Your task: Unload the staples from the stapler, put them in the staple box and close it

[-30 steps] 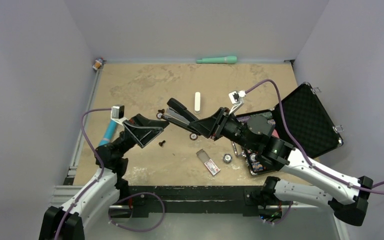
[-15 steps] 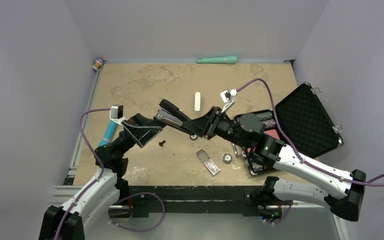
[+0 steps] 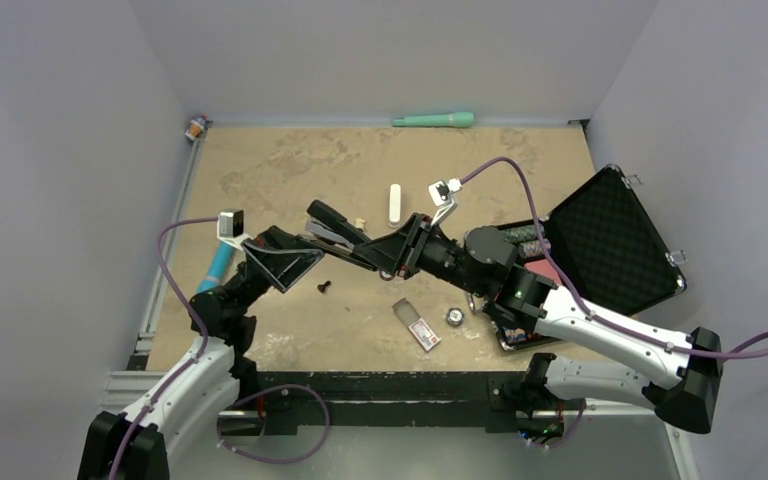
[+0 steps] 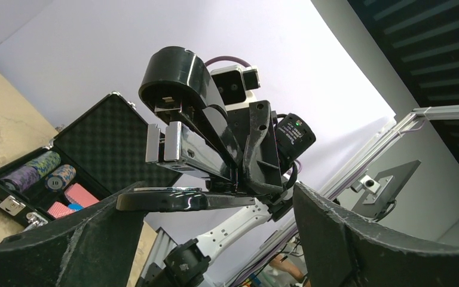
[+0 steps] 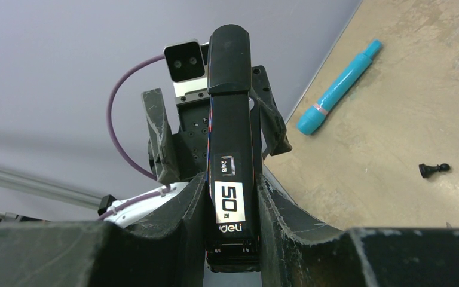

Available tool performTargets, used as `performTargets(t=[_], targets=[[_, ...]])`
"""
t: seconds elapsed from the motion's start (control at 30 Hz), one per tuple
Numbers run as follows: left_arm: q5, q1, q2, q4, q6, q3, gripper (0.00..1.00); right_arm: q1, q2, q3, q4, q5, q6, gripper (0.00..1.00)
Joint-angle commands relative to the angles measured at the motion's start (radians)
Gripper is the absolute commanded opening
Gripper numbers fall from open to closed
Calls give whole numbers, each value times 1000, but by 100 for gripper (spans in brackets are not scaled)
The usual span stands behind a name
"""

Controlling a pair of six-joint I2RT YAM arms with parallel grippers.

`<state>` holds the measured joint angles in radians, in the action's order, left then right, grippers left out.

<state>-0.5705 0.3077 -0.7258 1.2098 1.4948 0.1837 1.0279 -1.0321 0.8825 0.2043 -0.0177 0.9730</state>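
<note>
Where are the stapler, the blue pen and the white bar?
stapler (image 5: 232,149), right wrist view, middle of its black top arm.
blue pen (image 5: 336,89), right wrist view, middle of its barrel.
white bar (image 3: 395,204), top view, its middle.

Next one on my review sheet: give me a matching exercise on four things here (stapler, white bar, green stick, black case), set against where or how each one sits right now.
Things
1. stapler
2. white bar
3. green stick
4. black case

Place or state
A. lid open, at the right side of the table
B. lying along the far wall
C. clamped in the right gripper, lifted off the table
D. lying flat on the table, just beyond the raised arms

Pairs: 1-C, 2-D, 3-B, 4-A
</note>
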Motion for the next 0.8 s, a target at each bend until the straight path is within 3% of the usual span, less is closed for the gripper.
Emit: performTargets(t=[0.0, 0.47, 0.77], targets=[[20, -4, 5, 110, -28, 28, 93, 11, 13, 53, 169, -3, 26, 0], [21, -4, -24, 119, -19, 57, 74, 21, -7, 39, 192, -11, 34, 0], [32, -4, -33, 118, -21, 62, 76, 27, -4, 33, 202, -13, 35, 0]])
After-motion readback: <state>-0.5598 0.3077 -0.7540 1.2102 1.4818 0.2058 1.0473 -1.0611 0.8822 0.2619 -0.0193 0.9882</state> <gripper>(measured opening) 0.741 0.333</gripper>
